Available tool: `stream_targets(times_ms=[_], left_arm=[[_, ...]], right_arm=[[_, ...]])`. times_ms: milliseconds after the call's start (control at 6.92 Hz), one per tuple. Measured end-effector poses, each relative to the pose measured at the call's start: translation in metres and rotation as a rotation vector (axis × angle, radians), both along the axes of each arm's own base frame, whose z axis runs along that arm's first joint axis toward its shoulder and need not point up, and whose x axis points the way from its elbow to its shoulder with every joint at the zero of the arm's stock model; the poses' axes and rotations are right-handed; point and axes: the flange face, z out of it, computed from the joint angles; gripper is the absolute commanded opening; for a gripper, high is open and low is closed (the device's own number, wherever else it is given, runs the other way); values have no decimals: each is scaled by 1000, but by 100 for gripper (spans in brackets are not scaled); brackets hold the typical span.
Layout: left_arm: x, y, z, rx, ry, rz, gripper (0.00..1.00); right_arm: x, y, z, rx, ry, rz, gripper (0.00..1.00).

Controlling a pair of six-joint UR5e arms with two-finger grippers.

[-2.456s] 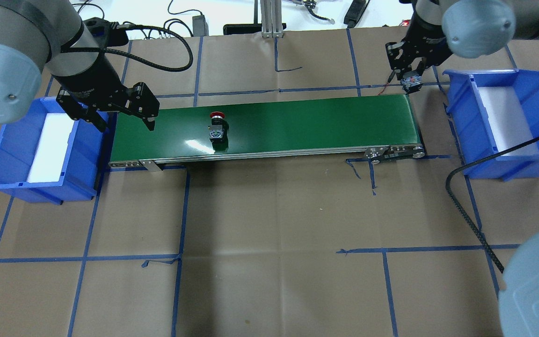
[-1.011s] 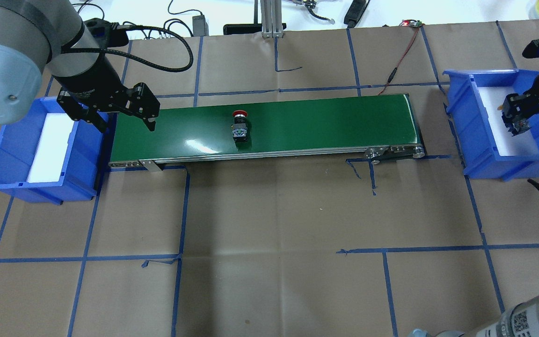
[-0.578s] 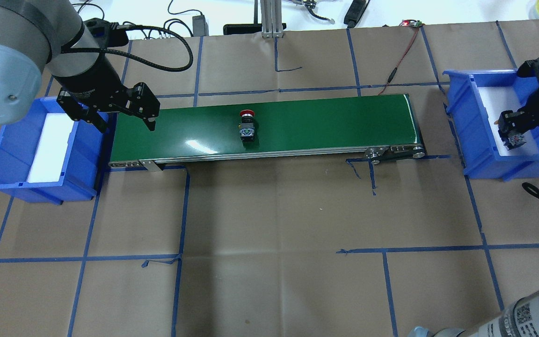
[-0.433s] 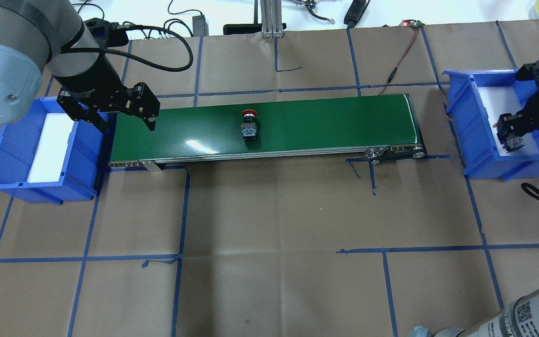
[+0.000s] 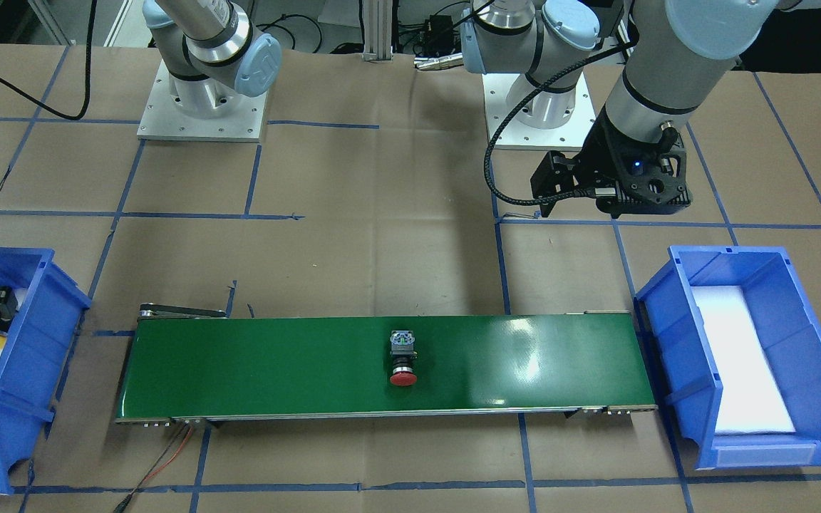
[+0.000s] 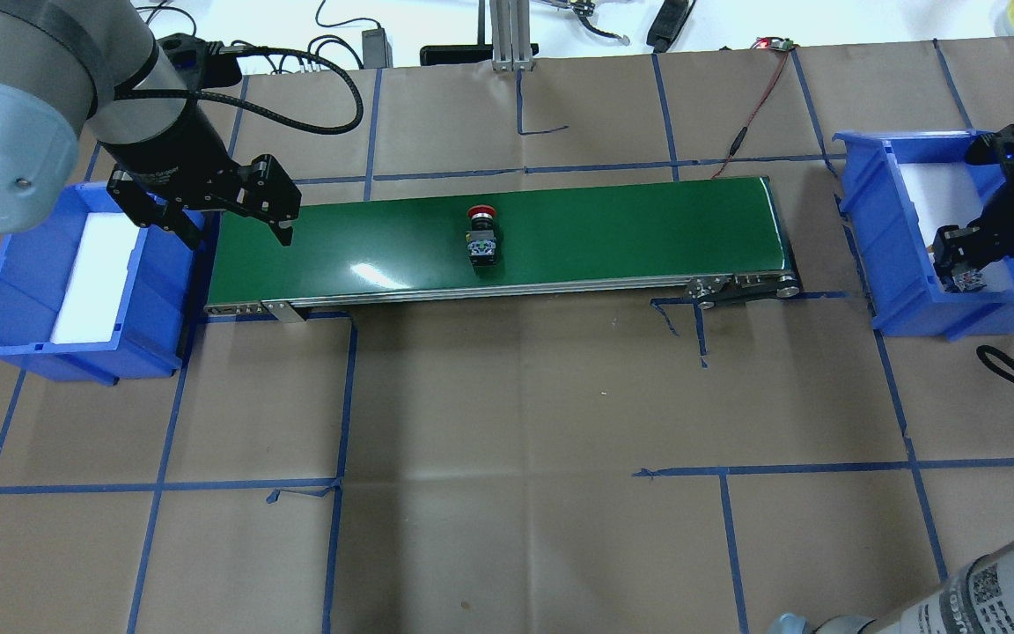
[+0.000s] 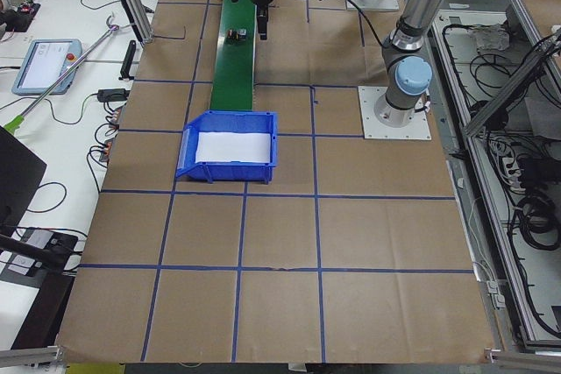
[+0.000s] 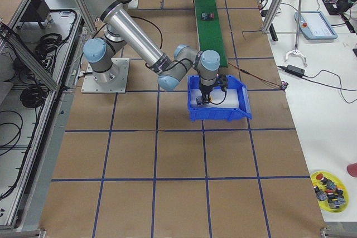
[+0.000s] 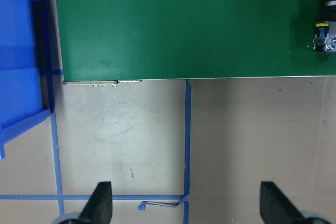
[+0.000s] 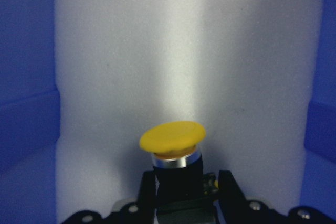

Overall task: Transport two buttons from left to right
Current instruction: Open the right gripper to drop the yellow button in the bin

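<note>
With fingers [image 10: 148,190] of the right gripper [image 10: 186,192] clamped on the black body of the yellow button [image 10: 173,136], holds it cap-forward, low over the white foam inside the right blue bin [image 6: 868,220]. Cannot tell whether touching the foam or just above it. Hides the grey rear block behind those fingers in the wrist view. Mostly cut off by the frame edge in the front-facing view, with only the yellow cap and a dark finger showing.

Hangs the left gripper [image 6: 234,224] with fingers [image 9: 102,203] spread wide apart on nothing, above the left end of the green conveyor belt [image 6: 604,229], just beside the left blue bin [image 6: 14,291]. Shows only the two fingertips in its wrist view.

Lying on its side near the middle of the belt: the red button [image 6: 481,233], cap away from the robot, grey block toward it. Clipped by the right edge of the left wrist view.

Belt and both bins set on the paper-covered table [image 6: 507,440].

Square printed code [image 6: 982,586] at the overhead view's lower right, too small to read.
</note>
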Motion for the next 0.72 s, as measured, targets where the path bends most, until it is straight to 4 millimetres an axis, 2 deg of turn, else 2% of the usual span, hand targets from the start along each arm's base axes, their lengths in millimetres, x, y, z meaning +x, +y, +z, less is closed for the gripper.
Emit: stream_targets(times_ms=[289, 433, 722], left_arm=[[0, 0, 0, 0, 0, 1, 100], [0, 0, 0, 0, 0, 0, 100], [0, 0, 0, 0, -1, 1, 100]], right_arm=[[-3, -3, 11, -8, 18, -4, 100], [-5, -8, 29, -23, 28, -7, 100], [-1, -18, 86, -42, 36, -21, 100]])
